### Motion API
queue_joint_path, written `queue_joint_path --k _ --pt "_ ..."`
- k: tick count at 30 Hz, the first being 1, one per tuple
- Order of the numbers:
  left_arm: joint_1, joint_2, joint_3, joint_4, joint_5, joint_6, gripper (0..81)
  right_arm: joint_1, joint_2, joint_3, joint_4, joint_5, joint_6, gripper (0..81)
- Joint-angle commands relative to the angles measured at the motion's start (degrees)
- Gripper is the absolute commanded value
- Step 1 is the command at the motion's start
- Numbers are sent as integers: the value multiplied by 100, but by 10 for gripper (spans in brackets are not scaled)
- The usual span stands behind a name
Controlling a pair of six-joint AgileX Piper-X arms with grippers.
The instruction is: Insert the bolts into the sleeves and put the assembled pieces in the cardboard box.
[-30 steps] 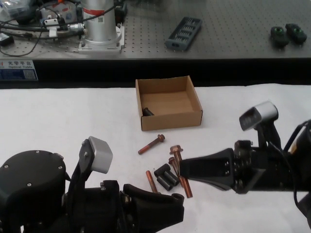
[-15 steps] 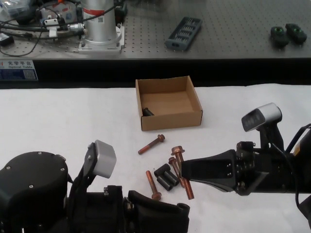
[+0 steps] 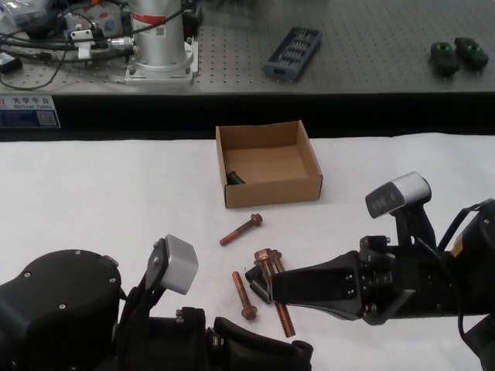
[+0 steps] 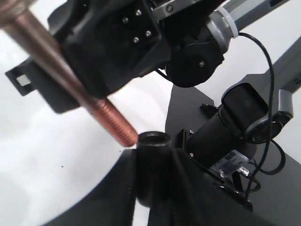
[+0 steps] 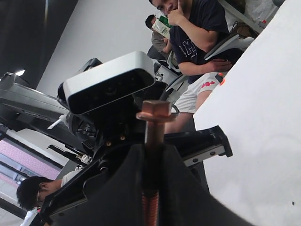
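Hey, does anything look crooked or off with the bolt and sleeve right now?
Yes. The bolt in the right end effector sits tilted, its threaded tip by the rim of the sleeve rather than over the hole, so it looks misaligned.

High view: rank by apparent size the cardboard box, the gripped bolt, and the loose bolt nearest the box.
Largest: cardboard box.
Then held bolt and loose bolt: the held one looks longer, but it may sit nearer the camera, so unranked.
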Motion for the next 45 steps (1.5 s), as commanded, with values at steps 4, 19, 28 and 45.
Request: queue_joint_path --k 4,19,28,45 --pt "-29 -5 -27 -49 -97 -184 24 -38 -52 -64 -297 97 240 21" --pt "-29 -5 -27 -49 -597 -598 24 -187 -52 -87 -279 97 174 21" --pt "-29 -5 -27 -285 -776 -686 24 -322 -52 -87 -279 97 174 21" --pt "-29 -5 -27 -304 -514 -686 24 -307 -52 -87 -279 97 216 21"
